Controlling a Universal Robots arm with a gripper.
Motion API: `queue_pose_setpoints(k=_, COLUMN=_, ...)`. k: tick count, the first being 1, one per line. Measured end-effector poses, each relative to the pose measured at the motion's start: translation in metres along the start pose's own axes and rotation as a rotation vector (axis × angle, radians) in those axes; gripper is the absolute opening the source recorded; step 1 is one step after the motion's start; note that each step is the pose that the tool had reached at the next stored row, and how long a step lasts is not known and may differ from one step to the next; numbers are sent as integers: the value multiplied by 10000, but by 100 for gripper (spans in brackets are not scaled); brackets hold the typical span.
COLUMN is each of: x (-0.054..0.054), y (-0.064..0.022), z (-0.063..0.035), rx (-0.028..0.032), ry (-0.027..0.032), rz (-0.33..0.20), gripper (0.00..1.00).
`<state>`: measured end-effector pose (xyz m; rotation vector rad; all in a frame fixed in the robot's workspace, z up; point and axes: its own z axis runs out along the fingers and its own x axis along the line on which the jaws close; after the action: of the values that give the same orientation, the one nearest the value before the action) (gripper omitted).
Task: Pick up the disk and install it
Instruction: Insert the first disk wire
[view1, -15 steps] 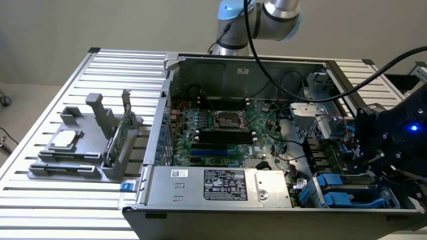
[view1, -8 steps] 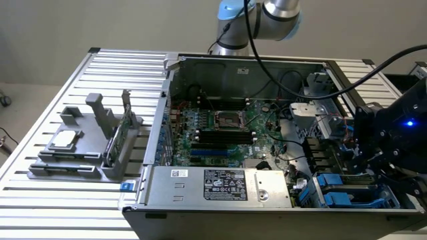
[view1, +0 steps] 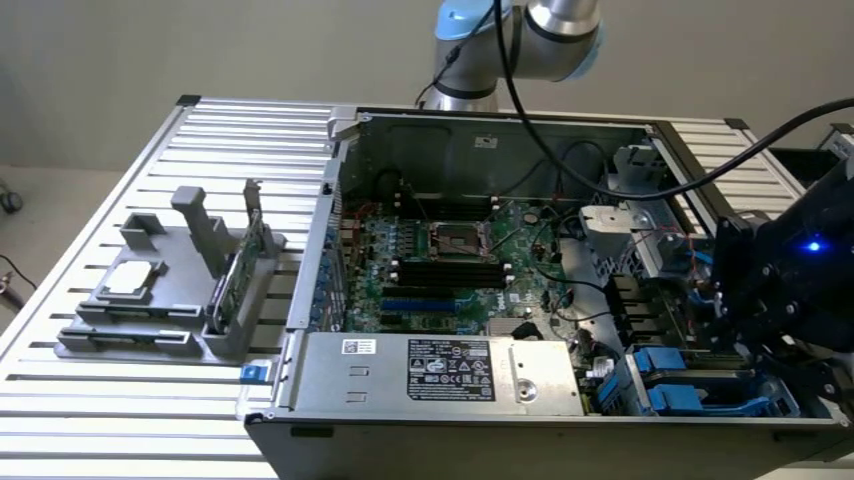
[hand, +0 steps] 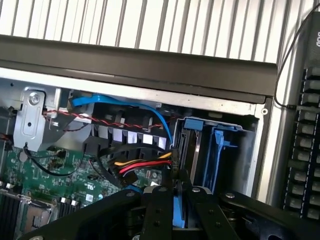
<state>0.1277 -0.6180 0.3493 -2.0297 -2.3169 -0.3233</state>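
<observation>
Gripping the blue-railed disk (hand: 179, 207) edge-on between narrowed fingers, the gripper (hand: 178, 200) hangs over the open computer case (view1: 534, 425); the blue drive bay (hand: 212, 155) lies just below; green motherboard (view1: 447, 265) and slatted table (view1: 120, 180) sit further off.

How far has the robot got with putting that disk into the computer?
Picked up: the gripper is shut on the disk, seen edge-on by its blue rail. In hand: it is already down in the blue drive bay in the computer case. Left: the disk isn't seated yet.
</observation>
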Motion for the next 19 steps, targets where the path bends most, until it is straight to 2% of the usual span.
queue_pose_setpoints(k=3, x=1, y=3, z=17, rx=-40, ry=-58, rz=249, gripper=16)
queue_pose_setpoints(k=11, x=56, y=38, z=87, rx=-54, ry=-226, rz=422, gripper=16)
queue_pose_setpoints(k=13, x=63, y=57, z=97, rx=-59, ry=-278, rz=477, gripper=16)
queue_pose_setpoints(k=16, x=67, y=73, z=106, rx=-60, ry=-393, rz=553, gripper=16)
queue_pose_setpoints(k=19, x=66, y=80, z=107, rx=-62, ry=-400, rz=564, gripper=16)
